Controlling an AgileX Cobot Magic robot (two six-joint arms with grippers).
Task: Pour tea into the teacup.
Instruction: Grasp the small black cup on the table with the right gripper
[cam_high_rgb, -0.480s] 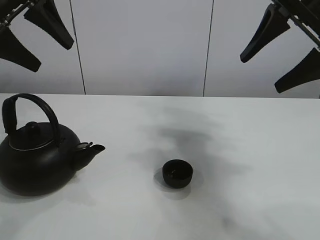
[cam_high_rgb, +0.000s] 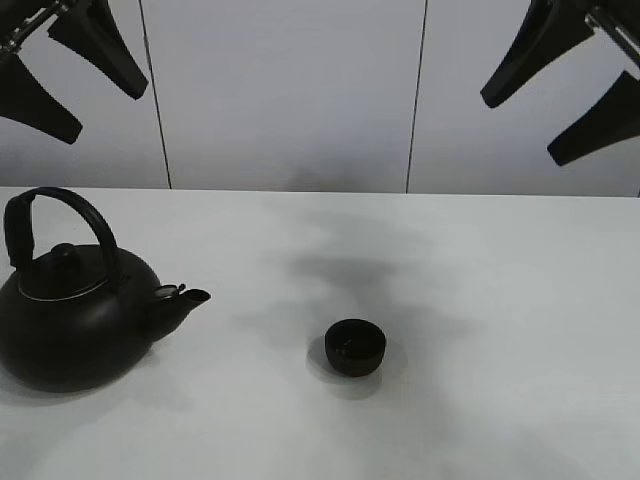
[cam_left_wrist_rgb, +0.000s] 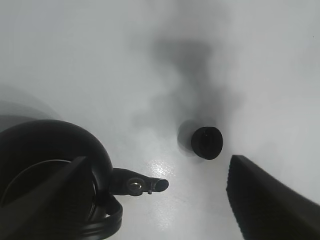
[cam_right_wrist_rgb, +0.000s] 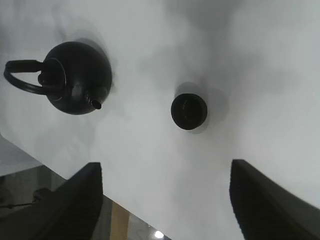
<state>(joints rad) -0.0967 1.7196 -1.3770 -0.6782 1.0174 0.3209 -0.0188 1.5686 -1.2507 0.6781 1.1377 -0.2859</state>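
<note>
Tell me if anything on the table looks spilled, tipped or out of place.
Nothing stands out. The teapot sits upright with its lid on, the teacup stands upright apart from it, and the white table shows no spill.

White table (cam_high_rgb: 520, 300) sitting before a pale panelled wall (cam_high_rgb: 280, 90).
Soft light is falling on the table, grey shadows (cam_high_rgb: 350, 268) are pooling near its middle, and two thin dark seams (cam_high_rgb: 155, 100) are dividing the wall.

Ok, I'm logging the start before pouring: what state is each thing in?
Big round black teapot with arched handle: upright, lid on, untouched.
Small matte black teacup: upright, apart from the teapot.
Left gripper: open, raised, empty.
Right gripper: open, raised, empty.
</note>
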